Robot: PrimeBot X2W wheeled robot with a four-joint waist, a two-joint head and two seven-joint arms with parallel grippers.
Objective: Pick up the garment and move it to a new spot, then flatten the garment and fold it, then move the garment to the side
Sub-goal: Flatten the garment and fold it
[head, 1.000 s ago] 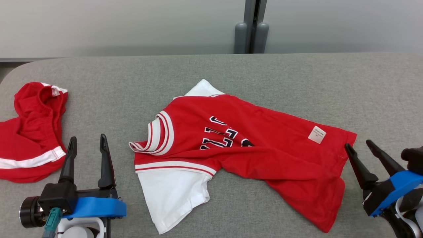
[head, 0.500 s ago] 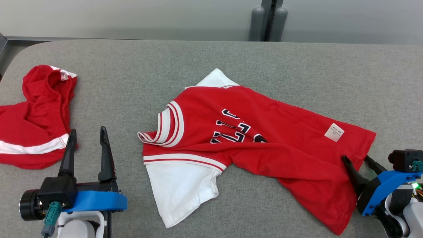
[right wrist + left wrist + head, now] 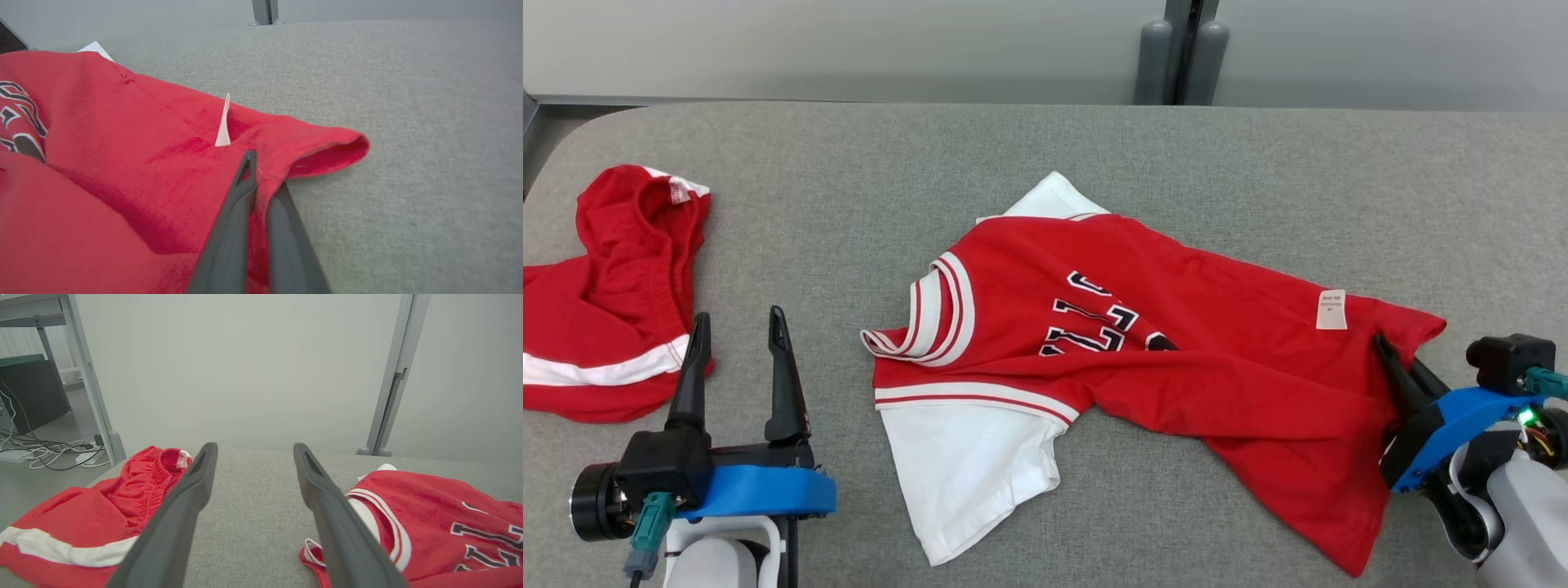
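The left pincer [image 3: 738, 317] and right pincer [image 3: 1395, 353] are showing long dark fingers [image 3: 786, 384] on blue brackets [image 3: 760, 498] over white wrists [image 3: 715, 565]; a teal plug [image 3: 651, 529] is hanging beside the left.

The red shorts [image 3: 605, 327] run off the head view's left edge, so their full shape cannot be told. A fold in the red jersey [image 3: 1176, 359] swallows the lower part of its dark lettering [image 3: 1094, 314], leaving it unreadable, and the print on its white label [image 3: 1331, 309] is too small to read. The jersey's body covers most of the far white sleeve [image 3: 1052, 196]. Where the right gripper [image 3: 1392, 353] pinches the jersey, red cloth hides one fingertip. In the left wrist view the jersey is cut off at the right and bottom edges.
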